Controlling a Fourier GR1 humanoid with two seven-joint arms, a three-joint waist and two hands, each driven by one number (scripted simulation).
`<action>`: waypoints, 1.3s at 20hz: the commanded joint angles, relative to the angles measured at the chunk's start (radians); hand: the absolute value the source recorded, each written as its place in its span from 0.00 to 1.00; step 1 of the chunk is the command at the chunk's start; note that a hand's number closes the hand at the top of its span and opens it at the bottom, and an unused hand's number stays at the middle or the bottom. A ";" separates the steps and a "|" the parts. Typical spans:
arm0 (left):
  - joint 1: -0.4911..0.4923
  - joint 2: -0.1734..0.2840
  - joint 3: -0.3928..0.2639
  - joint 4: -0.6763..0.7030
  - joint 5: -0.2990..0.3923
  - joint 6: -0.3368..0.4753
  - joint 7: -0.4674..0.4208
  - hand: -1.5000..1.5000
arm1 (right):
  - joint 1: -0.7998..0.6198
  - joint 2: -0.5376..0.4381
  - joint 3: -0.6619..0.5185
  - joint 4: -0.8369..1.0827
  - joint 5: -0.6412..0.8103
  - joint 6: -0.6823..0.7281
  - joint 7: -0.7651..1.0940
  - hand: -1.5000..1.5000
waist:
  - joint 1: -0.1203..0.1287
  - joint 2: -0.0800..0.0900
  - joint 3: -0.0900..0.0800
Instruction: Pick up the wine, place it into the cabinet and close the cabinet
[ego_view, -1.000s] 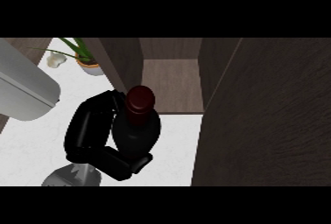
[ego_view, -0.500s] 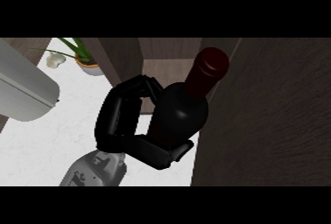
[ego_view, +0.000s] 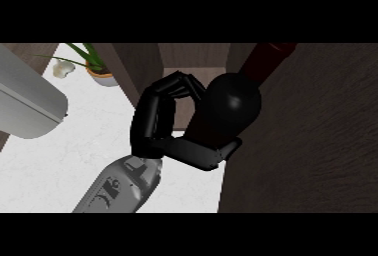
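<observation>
— One bottle, then: where is the wine (ego_view: 230, 107)?

— Held up off the counter, dark and glossy, its red-capped neck tilted toward the upper right. The neck runs up along the edge of the open cabinet door (ego_view: 310, 150), which fills the right side of the head view as a broad dark wood panel.

— And what holds it?

— Only a single hand (ego_view: 166, 132) shows, and I cannot tell whether it is the left or the right. Its black fingers (ego_view: 177, 87) curl round the bottle's left shoulder, and the thumb (ego_view: 199, 152) wraps under the body from below, so the bottle sits clasped between them. The grey forearm (ego_view: 122, 187) comes in from the lower edge.

— Is the bottle inside the cabinet (ego_view: 188, 55)?

— Not that I can see. The opening with its lighter wooden interior lies behind the bottle, toward the top of the view; the bottle is in front of it, just beside the door.

— Anything else around?

— White counter (ego_view: 52, 175) below. A small potted plant (ego_view: 92, 65) stands at the upper left, near the cabinet's side, and a large pale grey rounded object (ego_view: 26, 107) lies along the left edge.
</observation>
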 joint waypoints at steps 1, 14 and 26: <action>-0.107 0.000 0.014 0.118 0.020 0.051 -0.038 1.00 | 0.003 0.031 0.058 -0.079 0.008 -0.023 0.029 0.00 | -0.002 0.001 0.000; -0.084 0.000 -0.051 0.291 0.230 0.136 -0.274 1.00 | -0.085 -0.016 -0.045 -0.073 -0.083 -0.010 0.100 0.00 | -0.008 0.003 -0.001; -0.081 0.000 -0.046 0.424 0.121 0.109 -0.337 1.00 | 0.036 0.008 0.005 -0.143 -0.043 0.014 0.063 0.00 | -0.007 0.000 0.000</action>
